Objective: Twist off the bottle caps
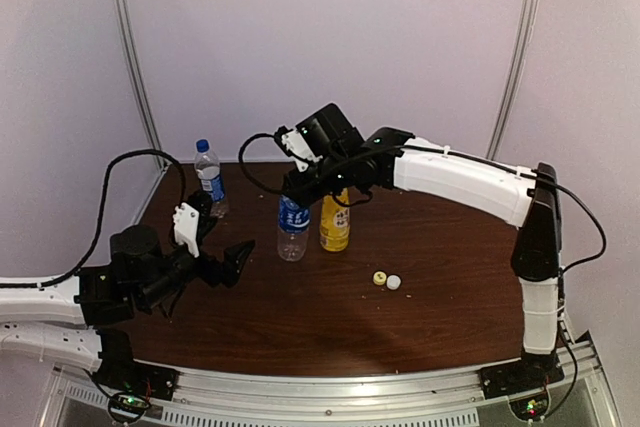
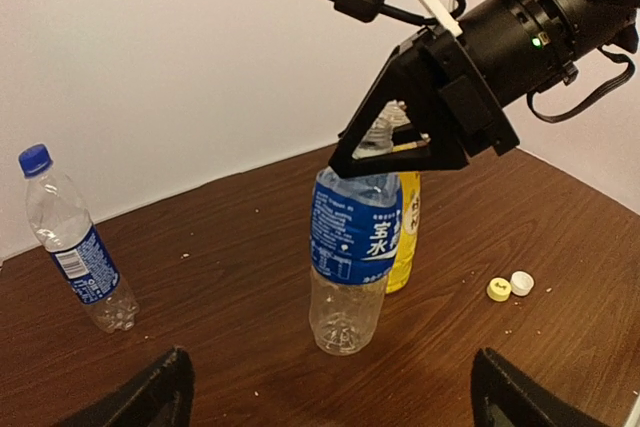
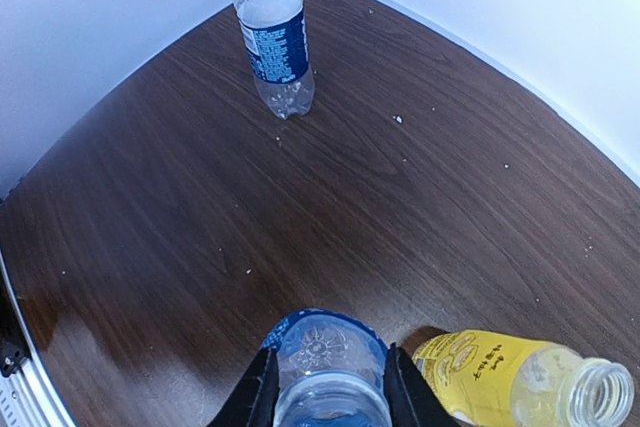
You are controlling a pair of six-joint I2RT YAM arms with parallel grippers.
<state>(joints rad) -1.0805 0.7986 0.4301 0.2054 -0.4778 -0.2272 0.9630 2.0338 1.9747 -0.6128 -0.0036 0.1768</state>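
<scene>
Dark table [image 1: 430,307], middle bottle [image 2: 355,237] in right claw [image 3: 328,392]

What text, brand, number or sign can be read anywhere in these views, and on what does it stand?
"宝" and "水": large white characters on the blue label of the short clear bottle; the characters beside them curve out of view, and the small print is unreadable.
Yellow bottle: dark label print, too blurred to read.
Far bottle: white print on its blue label, too small to read.
Nothing else is legible.
</scene>
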